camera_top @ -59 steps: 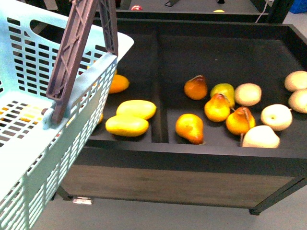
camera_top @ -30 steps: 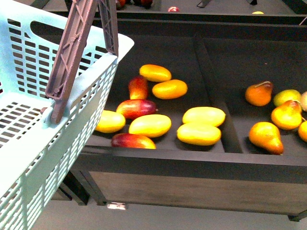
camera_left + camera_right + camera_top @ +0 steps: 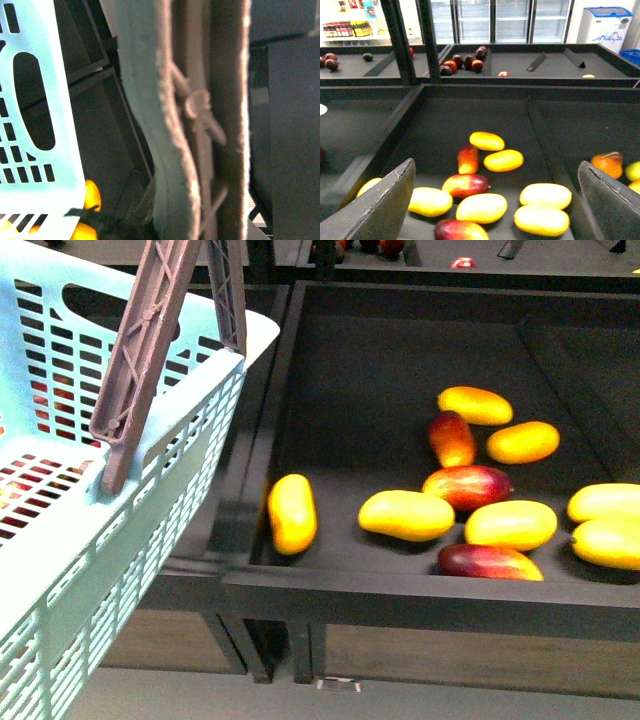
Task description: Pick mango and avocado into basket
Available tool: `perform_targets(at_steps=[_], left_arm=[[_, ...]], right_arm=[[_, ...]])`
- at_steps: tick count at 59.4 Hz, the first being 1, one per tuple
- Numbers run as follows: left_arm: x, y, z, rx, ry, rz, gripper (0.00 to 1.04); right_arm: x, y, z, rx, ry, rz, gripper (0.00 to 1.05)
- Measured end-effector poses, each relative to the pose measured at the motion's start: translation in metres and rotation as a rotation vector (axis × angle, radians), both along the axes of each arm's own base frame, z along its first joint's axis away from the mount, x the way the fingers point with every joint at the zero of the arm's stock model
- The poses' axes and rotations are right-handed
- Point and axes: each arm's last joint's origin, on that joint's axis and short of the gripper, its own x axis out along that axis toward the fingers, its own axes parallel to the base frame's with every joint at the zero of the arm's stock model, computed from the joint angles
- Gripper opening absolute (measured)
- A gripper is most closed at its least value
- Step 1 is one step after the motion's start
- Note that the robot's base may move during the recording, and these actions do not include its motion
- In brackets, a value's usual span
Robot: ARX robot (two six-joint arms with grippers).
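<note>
The mango [image 3: 405,515] lies on its side near the front of a black display bin [image 3: 420,592], just beside a red-blushed mango [image 3: 467,486] and among other yellow ones. It looks firm, smooth-skinned and fairly heavy, so it is apt to slip or roll. A grip from above across its narrow middle should hold best.

What may be the avocado [image 3: 367,57], small and dark green, sits in a far bin, well apart.

The right hand [image 3: 495,164] is in front of the bin, facing the mangoes, fingers wide apart and empty.

The basket [image 3: 170,500] hangs at the left by its handle [image 3: 140,370]. The handle fills the left wrist view, and the left hand holds it.
</note>
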Motion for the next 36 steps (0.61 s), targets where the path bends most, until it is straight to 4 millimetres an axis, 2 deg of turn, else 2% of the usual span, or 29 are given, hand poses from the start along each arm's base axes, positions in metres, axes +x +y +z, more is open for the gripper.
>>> perform_targets(at_steps=[23, 28, 31, 36], left_arm=[[0.001, 0.003, 0.0, 0.017, -0.002, 0.019, 0.07], [0.011, -0.003, -0.004, 0.176, 0.096, -0.165, 0.07], [0.026, -0.012, -0.007, 0.327, 0.071, -0.296, 0.06], [0.047, -0.02, -0.01, 0.443, 0.025, -0.432, 0.06]], right_arm=[[0.0, 0.0, 0.0, 0.0, -0.002, 0.006, 0.96], [0.0, 0.0, 0.0, 0.0, -0.002, 0.003, 0.96], [0.0, 0.0, 0.0, 0.0, -0.002, 0.003, 0.96], [0.0, 0.0, 0.0, 0.0, -0.002, 0.003, 0.96]])
